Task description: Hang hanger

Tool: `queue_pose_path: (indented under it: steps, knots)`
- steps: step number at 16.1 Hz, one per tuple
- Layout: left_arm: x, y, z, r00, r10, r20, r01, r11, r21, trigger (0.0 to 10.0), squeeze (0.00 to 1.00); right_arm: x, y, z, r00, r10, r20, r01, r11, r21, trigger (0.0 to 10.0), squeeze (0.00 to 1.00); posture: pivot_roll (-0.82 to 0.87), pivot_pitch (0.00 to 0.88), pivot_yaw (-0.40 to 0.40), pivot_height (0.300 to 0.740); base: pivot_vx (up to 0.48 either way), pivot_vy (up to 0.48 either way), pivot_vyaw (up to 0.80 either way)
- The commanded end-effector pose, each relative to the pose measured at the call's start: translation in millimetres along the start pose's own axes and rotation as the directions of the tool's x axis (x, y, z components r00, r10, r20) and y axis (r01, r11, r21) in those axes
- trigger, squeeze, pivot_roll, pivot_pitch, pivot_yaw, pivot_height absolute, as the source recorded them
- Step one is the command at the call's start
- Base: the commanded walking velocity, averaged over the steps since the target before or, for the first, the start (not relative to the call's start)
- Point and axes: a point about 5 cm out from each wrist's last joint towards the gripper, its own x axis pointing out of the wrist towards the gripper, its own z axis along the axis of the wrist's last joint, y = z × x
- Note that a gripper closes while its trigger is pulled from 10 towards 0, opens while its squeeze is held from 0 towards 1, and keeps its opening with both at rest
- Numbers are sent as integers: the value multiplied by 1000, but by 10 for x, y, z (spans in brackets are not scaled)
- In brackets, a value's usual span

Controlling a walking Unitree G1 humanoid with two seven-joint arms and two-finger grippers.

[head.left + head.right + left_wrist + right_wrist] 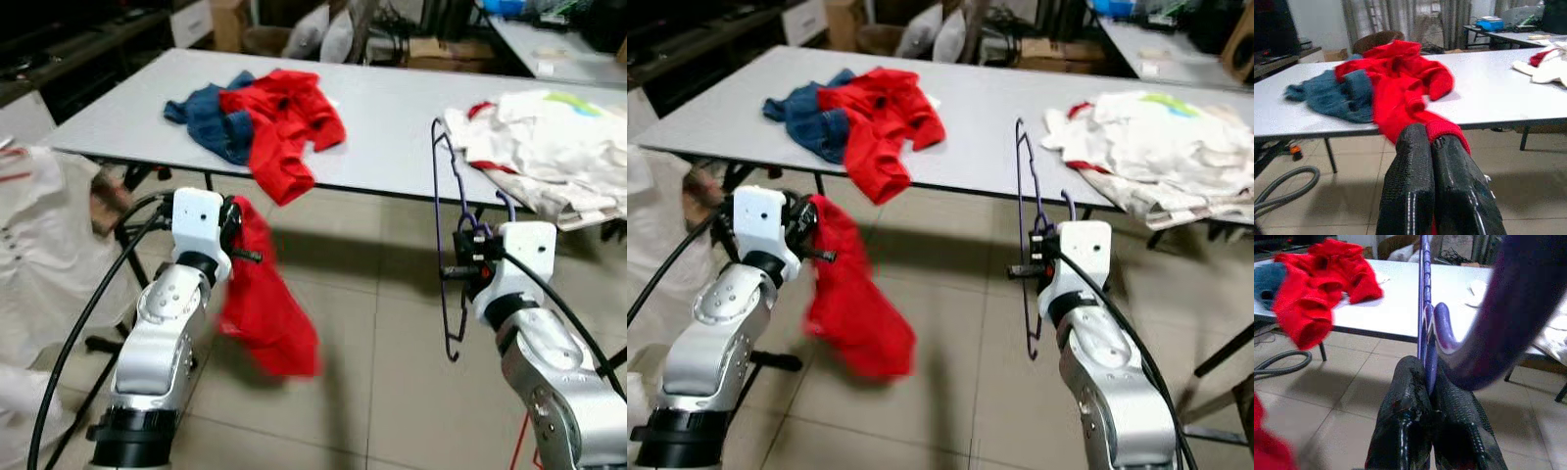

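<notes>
The right end effector [458, 270] is clenched on a purple hanger [446, 245]. The hanger stands up on its edge in front of the robot, above the floor [372, 343], just this side of the desk [392, 127]. Its top reaches up past the desk edge. The left end effector [240, 233] is clenched on a red cloth [263, 299], which hangs down from it over the floor. On the desk lies a red top [289, 122] touching a blue cloth [216, 117], and part of the red top droops over the desk edge. Far to the right on the desk is a white pile [549, 147].

From the other eye, the hanger [1024, 245] sits in the right end effector [1032, 266], with the white pile [1156, 147] behind it. The red cloth [847, 294] dangles from the left end effector [813, 235].

In the left wrist view, the two black fingers [1410, 186] press together, with a bit of red cloth [1447, 132] pinched at their tips. Beyond them the red top [1405, 78] and blue cloth [1332, 95] lie on the desk [1498, 93].

In the right wrist view, the black fingers [1408, 411] squeeze the thin purple hanger [1424, 308] between them. Its hook curves close by the camera. The red top [1317, 284] lies on the desk [1400, 298] behind.
</notes>
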Motion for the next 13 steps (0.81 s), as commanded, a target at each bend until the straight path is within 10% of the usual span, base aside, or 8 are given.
queue_pose_path:
  steps: [1,13]
  knots:
    - [45,-73,86,999,-21,33,22,1000,-10,10000,0,-10,-67,6,1000,-20,4,20,1000,-18,10000,0,20,19,6,740,371,0,0]
    - [92,-113,182,996,-34,77,37,999,-32,10000,0,-26,-25,-15,1000,6,11,-6,1000,-13,10000,0,20,0,-1,740,408,0,-38]
